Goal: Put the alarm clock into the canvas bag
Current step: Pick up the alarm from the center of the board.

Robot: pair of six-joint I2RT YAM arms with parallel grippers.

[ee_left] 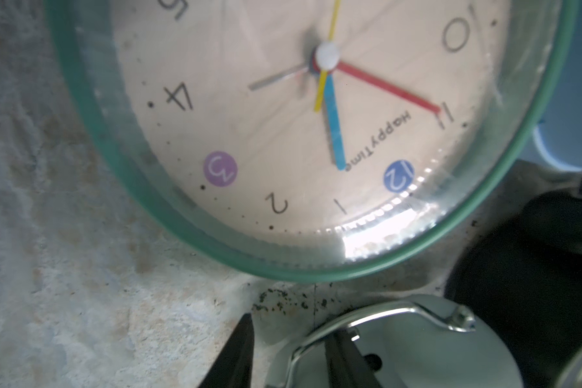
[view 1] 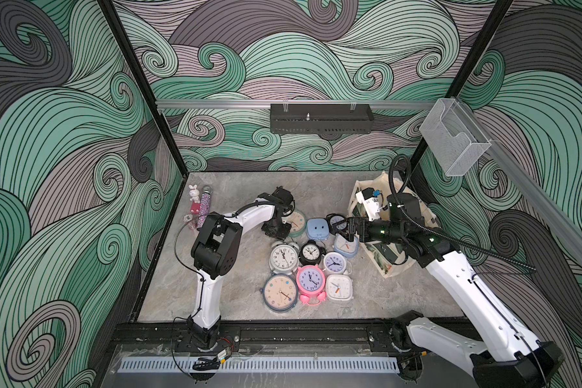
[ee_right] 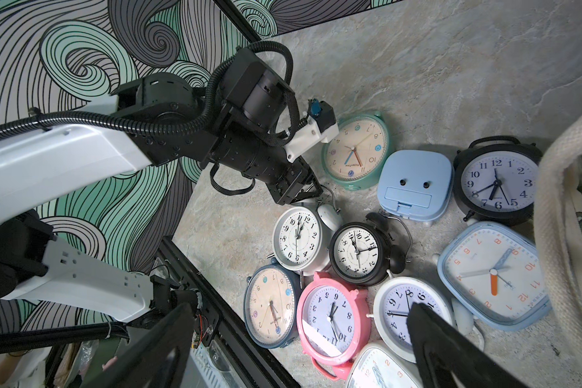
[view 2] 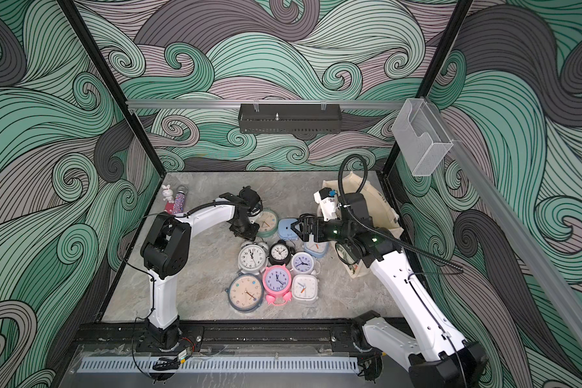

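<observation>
A grey marbled tabletop (view 1: 236,285) sits inside a booth with swirling green wave walls, and two white-and-black robot arms reach over it. A tight cluster of alarm clocks (view 1: 311,265) lies flat at the middle. The left fingers (ee_left: 236,359) are low at the far edge of the cluster. They are partly apart, with the thin metal handle of the white twin-bell alarm clock (view 1: 284,257) between them and a gap showing beside the wire, so they are not clamped on it. A green-rimmed round clock (ee_left: 316,117) lies just beyond them. The right fingers (ee_right: 444,349) are spread wide and hold nothing, hovering above the clocks on the bag's side, near a black round clock (view 1: 335,220). The canvas bag (view 2: 382,203), cream with a leafy print, lies slumped at the right rear of the tabletop. It is just beside the cluster and partly under the right arm. A small bunny figure (view 1: 193,192) stands in the far left corner.
</observation>
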